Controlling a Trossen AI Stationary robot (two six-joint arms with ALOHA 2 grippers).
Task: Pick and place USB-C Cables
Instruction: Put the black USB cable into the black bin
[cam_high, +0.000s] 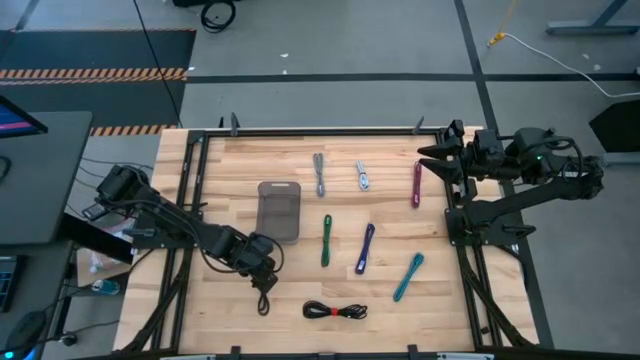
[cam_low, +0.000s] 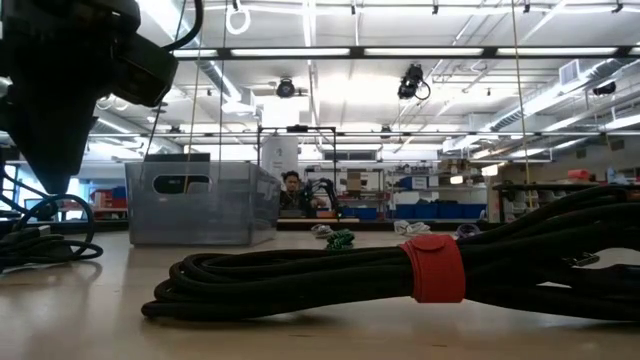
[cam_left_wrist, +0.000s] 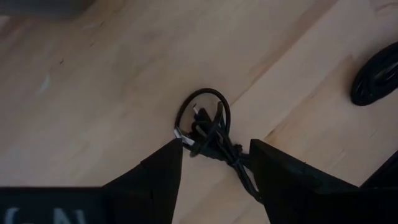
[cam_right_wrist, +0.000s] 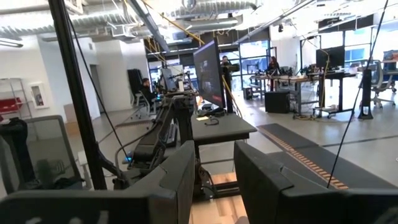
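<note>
Grey tray (cam_high: 279, 210) looks empty. My left gripper (cam_left_wrist: 214, 163) partly open, straddling a loose black cable (cam_left_wrist: 208, 127), gripping nothing, near the table's front edge (cam_high: 330, 350).

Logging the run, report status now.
Left gripper open, low over a small black cable near the tray. Right gripper open, parked at the far right edge. Eight cables still on the table. Nothing in the way.

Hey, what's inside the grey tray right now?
From above, the grey tray looks empty, its bare floor showing. The low view's translucent wall reveals nothing inside either, though its far corners stay unclear.
</note>
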